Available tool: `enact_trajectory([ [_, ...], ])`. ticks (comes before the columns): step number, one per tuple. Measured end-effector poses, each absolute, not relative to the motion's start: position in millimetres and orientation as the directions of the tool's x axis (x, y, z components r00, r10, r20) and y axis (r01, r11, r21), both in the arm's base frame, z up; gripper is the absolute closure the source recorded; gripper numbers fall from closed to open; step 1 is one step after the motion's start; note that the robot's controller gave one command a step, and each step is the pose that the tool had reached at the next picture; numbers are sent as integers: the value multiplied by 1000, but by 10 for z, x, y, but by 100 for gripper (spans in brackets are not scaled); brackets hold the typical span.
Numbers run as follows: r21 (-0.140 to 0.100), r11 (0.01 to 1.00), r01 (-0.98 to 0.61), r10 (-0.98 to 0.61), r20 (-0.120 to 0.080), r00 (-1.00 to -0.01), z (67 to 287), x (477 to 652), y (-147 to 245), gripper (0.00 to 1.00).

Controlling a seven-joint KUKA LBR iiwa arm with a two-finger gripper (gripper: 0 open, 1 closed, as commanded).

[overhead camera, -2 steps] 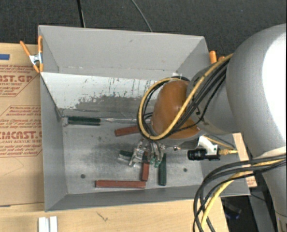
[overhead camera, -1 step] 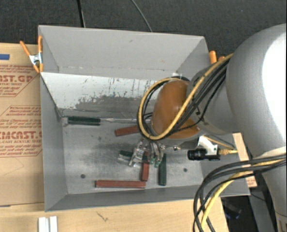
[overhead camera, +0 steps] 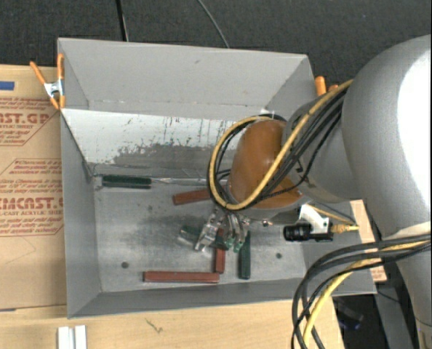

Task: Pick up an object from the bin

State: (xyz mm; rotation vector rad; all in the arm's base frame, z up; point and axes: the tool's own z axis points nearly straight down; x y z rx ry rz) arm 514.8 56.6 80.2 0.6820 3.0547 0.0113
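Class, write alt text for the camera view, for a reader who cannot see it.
A robot's gripper hangs low over the middle of a grey metal bin, close to a short green stick. A dark green stick lies by the back wall at left, and a long reddish-brown stick lies near the front wall.

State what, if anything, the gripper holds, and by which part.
Cannot be told: the gripper sits low over a cluster, nearest a short reddish-brown stick and a dark green stick beside it.
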Motion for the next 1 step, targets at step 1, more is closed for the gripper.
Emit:
enact_trajectory([
  [1,-2,905,425,425,6,-905,980,5103,552,100],
])
